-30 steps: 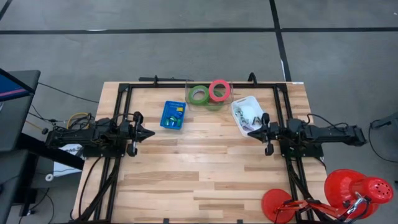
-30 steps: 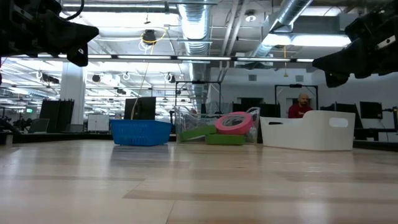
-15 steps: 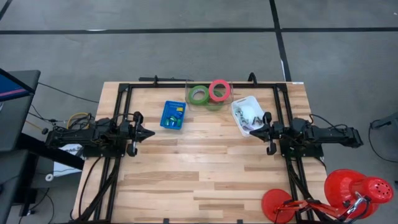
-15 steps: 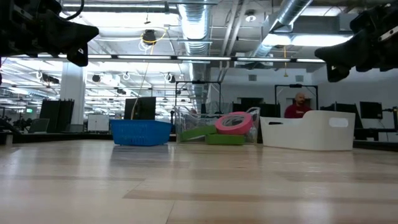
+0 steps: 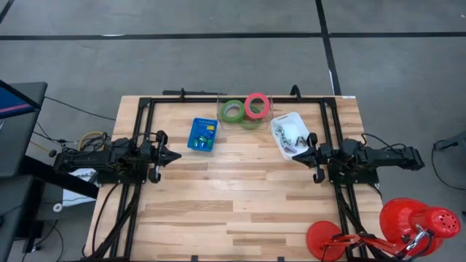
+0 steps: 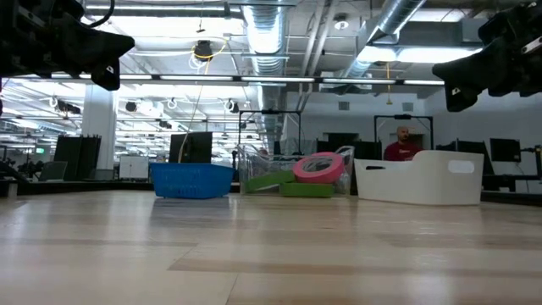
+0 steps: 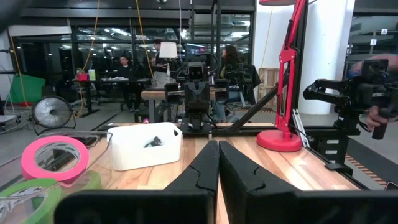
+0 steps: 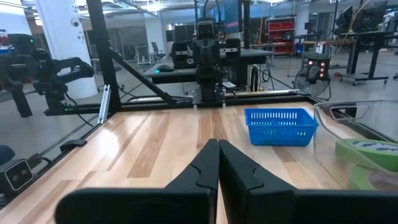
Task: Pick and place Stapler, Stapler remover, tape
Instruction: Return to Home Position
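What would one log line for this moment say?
left gripper: shut, empty, left side | right gripper: shut, empty, near white bin | tape: in transparent bin

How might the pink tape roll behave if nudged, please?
The pink tape roll leans on the green rolls, so a nudge would probably slide or topple it. Its round rim suggests rolling once freed. The open centre hints it is light.
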You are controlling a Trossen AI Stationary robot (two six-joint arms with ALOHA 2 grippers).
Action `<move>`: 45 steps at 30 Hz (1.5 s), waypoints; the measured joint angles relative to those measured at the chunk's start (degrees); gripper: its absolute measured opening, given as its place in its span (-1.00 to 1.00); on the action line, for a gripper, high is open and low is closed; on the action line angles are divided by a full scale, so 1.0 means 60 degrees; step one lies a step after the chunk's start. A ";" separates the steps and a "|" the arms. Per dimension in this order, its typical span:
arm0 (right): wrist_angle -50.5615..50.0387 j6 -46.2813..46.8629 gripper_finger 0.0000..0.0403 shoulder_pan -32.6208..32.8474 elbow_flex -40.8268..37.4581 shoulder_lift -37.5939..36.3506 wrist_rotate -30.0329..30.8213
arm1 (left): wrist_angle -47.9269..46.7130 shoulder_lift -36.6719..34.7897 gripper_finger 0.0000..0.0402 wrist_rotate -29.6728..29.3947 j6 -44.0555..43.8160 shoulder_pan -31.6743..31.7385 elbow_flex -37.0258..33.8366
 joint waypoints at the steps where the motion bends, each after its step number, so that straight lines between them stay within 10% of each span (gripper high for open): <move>1: 0.0000 0.0000 -1.00 0.0000 0.0000 -0.0003 0.0000 | 0.0000 0.0000 -0.98 0.0000 0.0000 0.0000 0.0000; 45: 0.0015 0.0169 -1.00 0.0018 -0.0004 0.0001 0.0018 | 0.0000 -0.0001 -0.98 0.0000 0.0000 -0.0002 0.0000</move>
